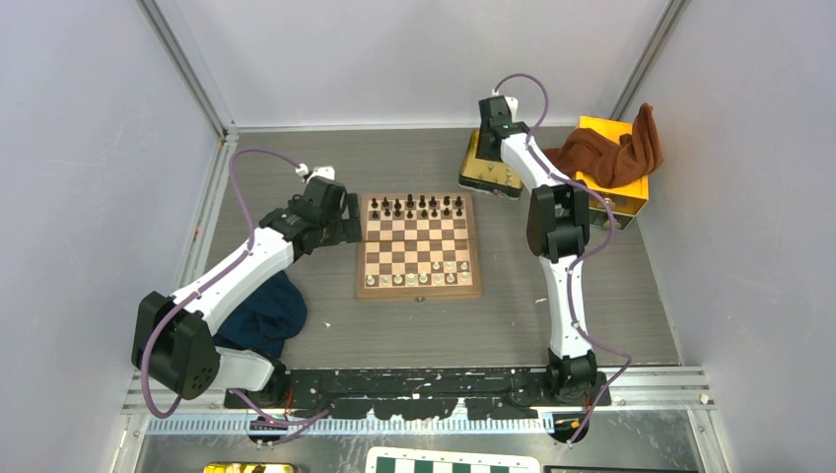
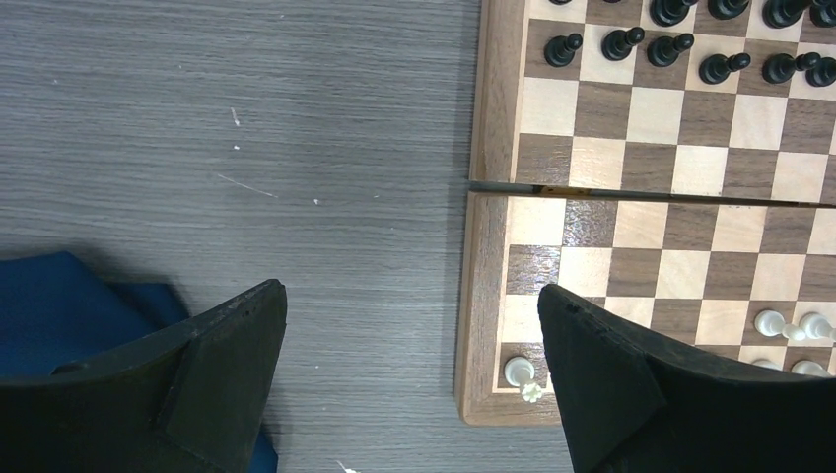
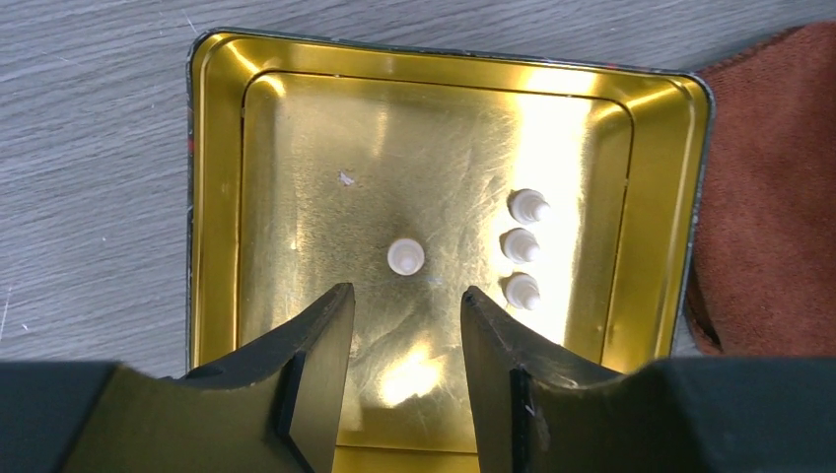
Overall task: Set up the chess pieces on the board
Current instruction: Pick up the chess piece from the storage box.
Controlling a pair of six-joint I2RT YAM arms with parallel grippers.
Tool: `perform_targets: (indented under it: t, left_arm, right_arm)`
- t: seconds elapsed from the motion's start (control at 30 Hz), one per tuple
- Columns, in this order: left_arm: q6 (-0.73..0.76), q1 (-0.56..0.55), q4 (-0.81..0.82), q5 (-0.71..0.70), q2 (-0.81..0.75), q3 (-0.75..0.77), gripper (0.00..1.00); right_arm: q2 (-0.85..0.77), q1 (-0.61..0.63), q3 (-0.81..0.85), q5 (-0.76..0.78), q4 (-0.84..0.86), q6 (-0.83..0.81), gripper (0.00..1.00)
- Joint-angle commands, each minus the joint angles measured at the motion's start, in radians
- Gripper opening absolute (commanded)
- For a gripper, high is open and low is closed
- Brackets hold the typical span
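1. right gripper (image 3: 406,293) is part open and empty, over the yellow tray (image 3: 212,197); lone white piece (image 3: 405,256) sits just ahead of it.
2. centre the jaws on it and drop straight, clear of the three white pieces (image 3: 520,244) to the right.
3. left gripper (image 2: 412,289) is wide open and empty, at the left edge of the board (image 1: 419,244).

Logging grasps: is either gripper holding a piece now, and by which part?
Nothing is held. The right gripper hangs open over the gold tray, just short of a white piece; the left gripper is open at the board's edge.
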Motion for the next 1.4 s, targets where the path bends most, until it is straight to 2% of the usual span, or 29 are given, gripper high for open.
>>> perform_targets:
  t: [0.0,0.93,1.07,1.27,1.37]
  left_arm:
    - [0.006,0.012,0.018,-0.011,-0.009,-0.001,0.98]
    - [0.009,0.035,0.033,-0.002,0.087,0.048,0.99]
    - [0.010,0.036,0.033,-0.001,0.101,0.058,0.99]
    - [0.010,0.038,0.033,0.000,0.107,0.060,0.99]
    - [0.010,0.039,0.033,0.000,0.108,0.062,0.98]
  right_arm:
    - [0.013,-0.004,0.084,-0.025,0.005,0.014,0.49]
    - [0.102,-0.048,0.136,-0.106,-0.001,0.042,0.40]
    - [0.110,-0.049,0.143,-0.116,-0.002,0.046,0.33]
    - [0.108,-0.053,0.141,-0.119,-0.004,0.043,0.16]
    - [0.099,-0.053,0.139,-0.118,-0.005,0.041,0.10]
